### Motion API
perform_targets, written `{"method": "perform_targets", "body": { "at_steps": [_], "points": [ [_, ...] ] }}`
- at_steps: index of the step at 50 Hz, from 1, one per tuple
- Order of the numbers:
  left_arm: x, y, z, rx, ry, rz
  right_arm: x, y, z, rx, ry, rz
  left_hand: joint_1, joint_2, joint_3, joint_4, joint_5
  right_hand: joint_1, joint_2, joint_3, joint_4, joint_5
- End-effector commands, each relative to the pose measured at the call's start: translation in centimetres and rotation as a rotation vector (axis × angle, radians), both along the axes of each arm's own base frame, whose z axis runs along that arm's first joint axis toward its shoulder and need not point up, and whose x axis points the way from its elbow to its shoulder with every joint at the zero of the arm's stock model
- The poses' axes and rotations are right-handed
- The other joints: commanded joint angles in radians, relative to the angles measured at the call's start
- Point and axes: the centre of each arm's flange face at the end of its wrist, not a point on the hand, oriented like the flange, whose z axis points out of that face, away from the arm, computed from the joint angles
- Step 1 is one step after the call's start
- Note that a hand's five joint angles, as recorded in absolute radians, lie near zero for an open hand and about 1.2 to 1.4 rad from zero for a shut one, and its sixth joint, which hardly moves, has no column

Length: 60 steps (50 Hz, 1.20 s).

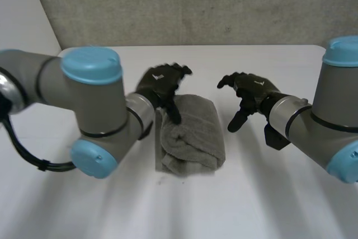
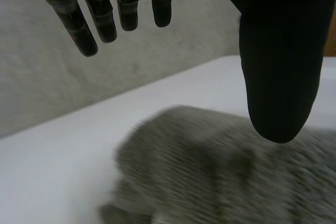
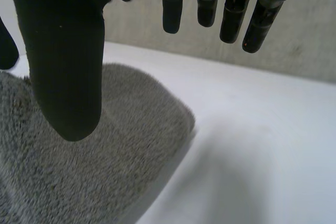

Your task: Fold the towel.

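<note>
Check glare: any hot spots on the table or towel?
Head view: none; table matte white, towel mid-grey against it. Left wrist view: no glare on the towel; the left hand reads flat black. Right wrist view: likewise, right hand flat black over the towel.

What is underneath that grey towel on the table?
The folded towel lies on the white table, which shows bare beside it. Anything beneath it or between its layers is covered by the cloth.

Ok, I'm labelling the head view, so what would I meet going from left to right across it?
Left arm → towel → right hand → right arm.
</note>
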Motion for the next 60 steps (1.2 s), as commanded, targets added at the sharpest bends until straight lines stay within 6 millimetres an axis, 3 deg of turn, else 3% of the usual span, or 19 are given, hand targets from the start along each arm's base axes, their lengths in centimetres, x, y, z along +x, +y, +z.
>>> {"method": "perform_targets", "body": {
  "at_steps": [1, 5, 13, 20, 27, 32, 34, 35, 37, 38, 40, 41, 43, 46, 48, 49, 51, 60],
  "points": [
    [-0.5, 0.1, -3.2, 0.059, -0.052, -0.023, 0.8, -0.8, -2.4, 0.07, 0.017, 0.029, 0.029, 0.034, 0.029, 0.034, 0.036, -0.096, -0.078, -0.06, -0.072, -0.08],
    [0.3, 0.0, -4.0, 0.087, -0.077, 0.004, 1.2, -0.9, -3.0, 0.08, 0.022, 0.042, 0.032, 0.037, 0.032, 0.037, 0.038, -0.096, -0.078, -0.06, -0.072, -0.08],
    [4.3, -1.4, -6.3, 0.125, -0.214, 0.168, 3.8, -0.1, -5.7, 0.099, 0.064, 0.116, 0.032, 0.037, 0.032, 0.037, 0.038, -0.096, -0.078, -0.06, -0.072, -0.08],
    [4.9, -0.6, -7.2, 0.132, -0.276, 0.161, 4.3, -0.1, -7.2, 0.062, 0.141, 0.15, 0.024, 0.028, 0.024, 0.028, 0.03, -0.096, -0.078, -0.06, -0.072, -0.08],
    [4.8, 0.0, -6.4, 0.12, -0.264, 0.15, 4.2, -0.2, -7.1, 0.035, 0.176, 0.144, 0.015, 0.019, 0.015, 0.019, 0.021, -0.096, -0.078, -0.06, -0.072, -0.08],
    [4.5, 0.1, -3.9, 0.068, -0.223, 0.149, 4.2, -0.2, -4.7, -0.021, 0.152, 0.128, 0.015, 0.019, 0.015, 0.019, 0.021, -0.096, -0.078, -0.06, -0.072, -0.08],
    [4.6, 0.1, -1.3, 0.017, -0.18, 0.157, 4.1, -0.3, -1.0, -0.121, 0.113, 0.099, 0.003, 0.008, 0.003, 0.007, 0.009, -0.096, -0.078, -0.06, -0.072, -0.08],
    [4.6, 0.1, -1.3, 0.016, -0.18, 0.157, 4.1, -0.3, -1.0, -0.122, 0.113, 0.098, 0.003, 0.007, 0.003, 0.007, 0.009, -0.096, -0.078, -0.06, -0.072, -0.08],
    [4.9, 0.3, 2.2, -0.053, -0.122, 0.166, 3.5, -0.3, 3.0, -0.236, 0.067, 0.05, -0.012, -0.007, -0.012, -0.007, -0.005, -0.096, -0.078, -0.06, -0.072, -0.08],
    [5.0, 0.3, 2.2, -0.053, -0.122, 0.166, 3.5, -0.3, 3.0, -0.237, 0.067, 0.05, -0.012, -0.007, -0.012, -0.007, -0.006, -0.096, -0.078, -0.06, -0.072, -0.08],
    [5.6, 0.6, 5.7, -0.124, -0.071, 0.182, 2.5, 0.0, 7.1, -0.347, 0.025, -0.021, -0.02, -0.016, -0.02, -0.016, -0.014, -0.096, -0.078, -0.06, -0.072, -0.08],
    [5.6, 0.6, 5.7, -0.125, -0.071, 0.182, 2.4, 0.0, 7.1, -0.347, 0.025, -0.021, -0.021, -0.016, -0.02, -0.016, -0.014, -0.096, -0.078, -0.06, -0.072, -0.08],
    [6.7, 0.9, 9.2, -0.198, -0.019, 0.209, 1.2, 0.7, 10.4, -0.427, -0.003, -0.098, -0.023, -0.019, -0.023, -0.019, -0.017, -0.096, -0.078, -0.06, -0.072, -0.08],
    [7.7, 0.7, 11.0, -0.234, 0.006, 0.239, 0.5, 1.0, 11.7, -0.457, -0.008, -0.138, -0.023, -0.019, -0.023, -0.019, -0.017, -0.096, -0.078, -0.06, -0.072, -0.08],
    [10.3, 0.4, 13.3, -0.262, 0.018, 0.306, -1.3, 1.1, 13.6, -0.492, -0.01, -0.231, -0.021, -0.016, -0.02, -0.016, -0.014, -0.096, -0.078, -0.06, -0.072, -0.08],
    [10.3, 0.4, 13.3, -0.262, 0.018, 0.307, -1.4, 1.1, 13.6, -0.492, -0.01, -0.232, -0.021, -0.016, -0.02, -0.016, -0.014, -0.096, -0.078, -0.06, -0.072, -0.08],
    [12.5, 0.5, 14.4, -0.242, 0.0, 0.36, -2.5, 1.8, 14.3, -0.487, 0.004, -0.271, -0.021, -0.016, -0.02, -0.016, -0.014, -0.096, -0.078, -0.06, -0.072, -0.08],
    [14.6, 2.2, 14.7, -0.194, -0.027, 0.384, -3.5, 3.2, 14.1, -0.438, 0.035, -0.28, -0.035, -0.031, -0.035, -0.031, -0.029, -0.096, -0.078, -0.06, -0.072, -0.08]
  ]
}}
